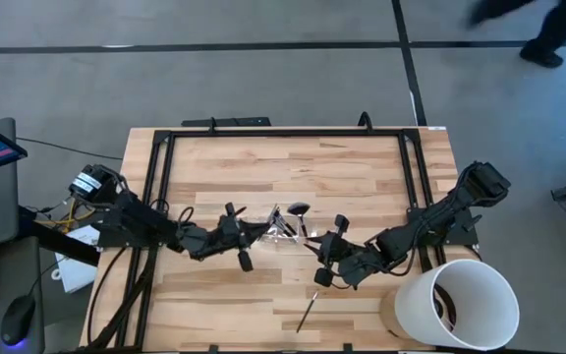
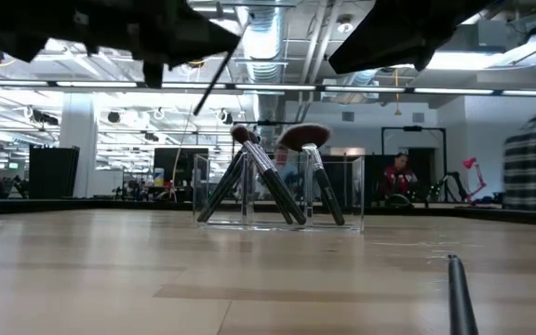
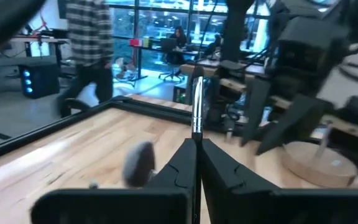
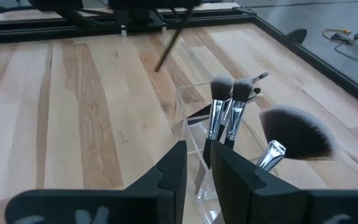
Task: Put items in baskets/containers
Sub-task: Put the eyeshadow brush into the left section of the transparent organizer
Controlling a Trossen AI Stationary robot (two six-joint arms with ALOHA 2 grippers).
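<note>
Our left gripper (image 1: 263, 228) is pinched tight on a thin brush (image 3: 197, 102), just beside the clear tray (image 2: 277, 191). We should tip it in slowly. Our right gripper (image 1: 314, 279) waits nearby, partly open and empty.

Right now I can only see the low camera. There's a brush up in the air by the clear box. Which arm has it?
Observer: The left gripper has it. It is shut on that brush, close to the clear tray.
Operator: Is the other arm holding one too?
Observer: No. The right gripper is open and empty, hovering by the tray next to the fan brush.
Operator: What's the dark stick lying near my camera?
Observer: It's a loose brush on the table. A big white bucket stands beyond it on the right arm's side.
</note>
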